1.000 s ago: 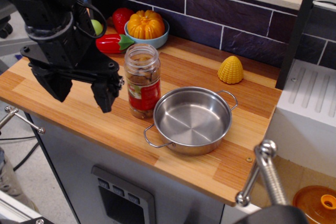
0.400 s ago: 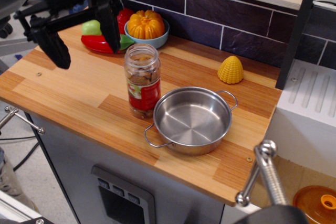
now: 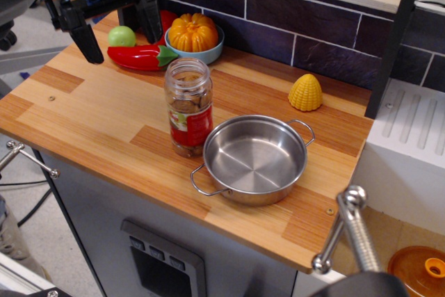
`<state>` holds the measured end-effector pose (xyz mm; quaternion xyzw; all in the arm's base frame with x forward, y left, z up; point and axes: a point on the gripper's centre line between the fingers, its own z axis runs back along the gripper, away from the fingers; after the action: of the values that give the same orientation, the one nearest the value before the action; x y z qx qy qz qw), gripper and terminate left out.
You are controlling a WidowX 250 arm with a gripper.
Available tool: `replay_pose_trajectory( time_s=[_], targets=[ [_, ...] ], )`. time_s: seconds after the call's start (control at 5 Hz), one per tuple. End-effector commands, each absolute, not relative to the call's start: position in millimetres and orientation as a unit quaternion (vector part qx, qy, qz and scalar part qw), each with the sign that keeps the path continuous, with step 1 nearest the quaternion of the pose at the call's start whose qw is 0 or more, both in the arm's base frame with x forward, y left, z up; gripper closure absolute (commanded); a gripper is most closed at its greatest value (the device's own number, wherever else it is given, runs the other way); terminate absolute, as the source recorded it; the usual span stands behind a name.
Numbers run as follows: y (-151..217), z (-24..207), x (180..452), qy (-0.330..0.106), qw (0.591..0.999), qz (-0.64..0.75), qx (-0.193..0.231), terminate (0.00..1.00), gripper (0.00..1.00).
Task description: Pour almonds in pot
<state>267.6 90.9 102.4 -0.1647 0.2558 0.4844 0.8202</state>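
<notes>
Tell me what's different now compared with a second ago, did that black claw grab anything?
No. The gripper drew back from beside the jar of almonds, up and away to the far left corner, above the green apple and red pepper. It is open and holds nothing. The jar, the pot, the bowl with the orange pumpkin and the yellow corn piece stayed put.

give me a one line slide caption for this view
Open gripper hovers far behind the upright almond jar, which stands beside the empty pot.
</notes>
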Motion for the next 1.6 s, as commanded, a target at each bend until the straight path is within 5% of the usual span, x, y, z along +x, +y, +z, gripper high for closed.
replay_pose_trajectory(
  time_s=[0.0,0.4,1.4],
  targets=[
    [101.6,99.1,287.8,0.209,0.811,0.524,-0.155,0.0,0.0],
    [95.8,79.4,313.9,0.242,0.767,0.566,-0.181,0.0,0.0],
    [39.8,42.1,285.0,0.349,0.781,0.482,-0.191,0.0,0.0]
  ],
)
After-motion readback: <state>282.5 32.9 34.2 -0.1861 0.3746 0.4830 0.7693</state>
